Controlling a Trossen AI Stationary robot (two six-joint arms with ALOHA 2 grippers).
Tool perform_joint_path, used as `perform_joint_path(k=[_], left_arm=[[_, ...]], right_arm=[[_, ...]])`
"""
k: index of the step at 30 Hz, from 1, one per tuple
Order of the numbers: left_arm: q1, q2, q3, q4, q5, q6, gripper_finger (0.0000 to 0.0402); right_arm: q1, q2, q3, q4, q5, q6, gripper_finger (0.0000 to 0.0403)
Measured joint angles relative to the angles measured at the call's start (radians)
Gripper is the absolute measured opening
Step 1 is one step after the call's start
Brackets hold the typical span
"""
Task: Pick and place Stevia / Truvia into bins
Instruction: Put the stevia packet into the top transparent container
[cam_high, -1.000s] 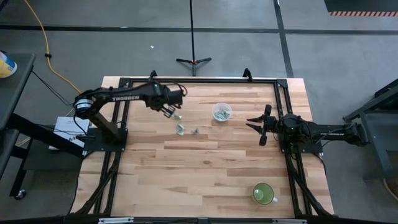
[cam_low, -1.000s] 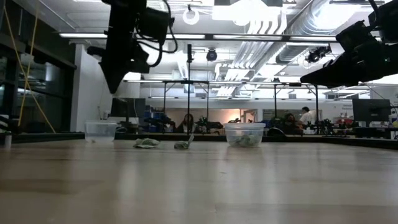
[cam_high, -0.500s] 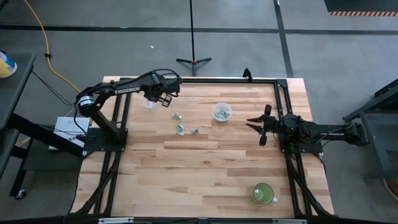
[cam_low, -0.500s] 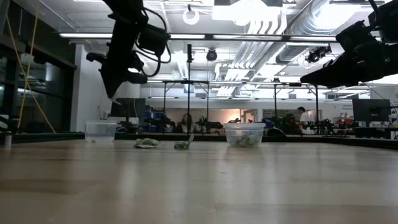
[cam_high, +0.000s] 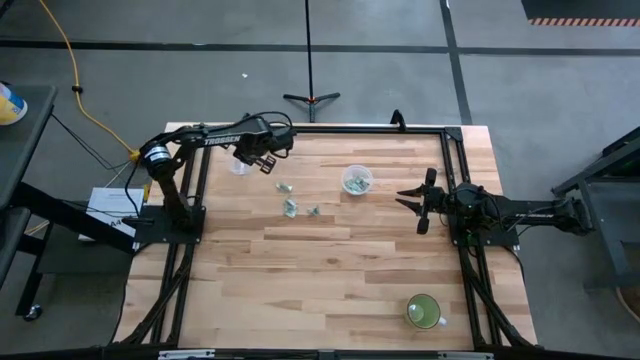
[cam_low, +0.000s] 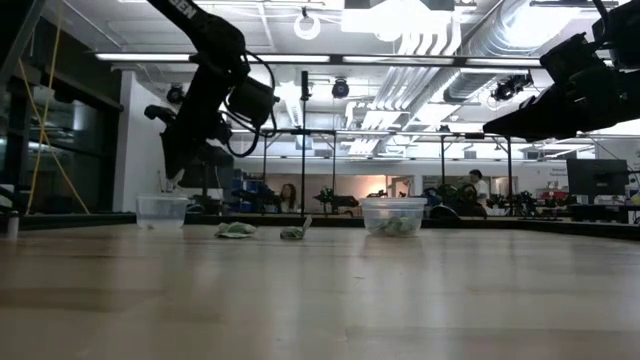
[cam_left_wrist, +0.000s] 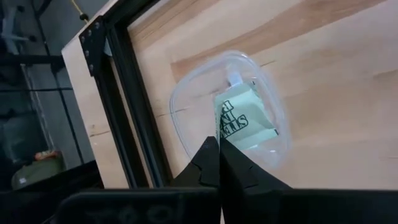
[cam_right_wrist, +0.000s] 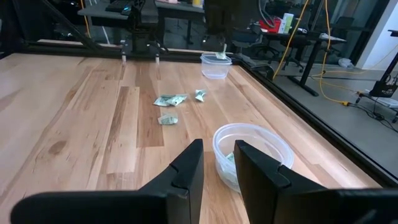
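Note:
My left gripper (cam_high: 248, 160) is at the table's far left, directly above the left clear cup (cam_high: 238, 166), and is shut on a pale green Stevia packet (cam_left_wrist: 239, 118). In the low view this gripper (cam_low: 172, 178) hangs just over the same cup (cam_low: 162, 211). Three loose packets (cam_high: 290, 207) lie flat on the wood between the two cups. The right clear cup (cam_high: 356, 180) holds several packets. My right gripper (cam_high: 418, 202) waits open near the table's right edge, with that cup (cam_right_wrist: 253, 152) just ahead of it. My left gripper pinches the packet by one end (cam_left_wrist: 224, 138) between its two fingertips. It comes from above, pointing down. The packet hangs below the fingers, lifted clear of the table, over the mouth of the left cup (cam_left_wrist: 227, 112).
A green mug (cam_high: 423, 311) stands near the table's near right corner. A black frame rail (cam_left_wrist: 134, 118) runs along the left edge, close beside the left cup. Bare wood fills the table's middle and near part.
My left gripper has carried the packet from above the loose packets toward the table's far left corner. It has come down over the left cup. The loose packets and my right arm have kept still.

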Motion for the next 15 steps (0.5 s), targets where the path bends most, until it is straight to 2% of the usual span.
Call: perform_joint_path(k=[6,15], left_arm=[[0.015,-0.001,0.0,-0.007,0.018,-0.002,0.0029],[0.019,-0.001,0.0,-0.028,0.031,-0.001,0.0094]], right_arm=[[0.0,0.0,0.0,-0.001,-0.004,0.0,0.0083],[0.0,0.0,0.0,-0.001,-0.004,0.005,0.0083]])
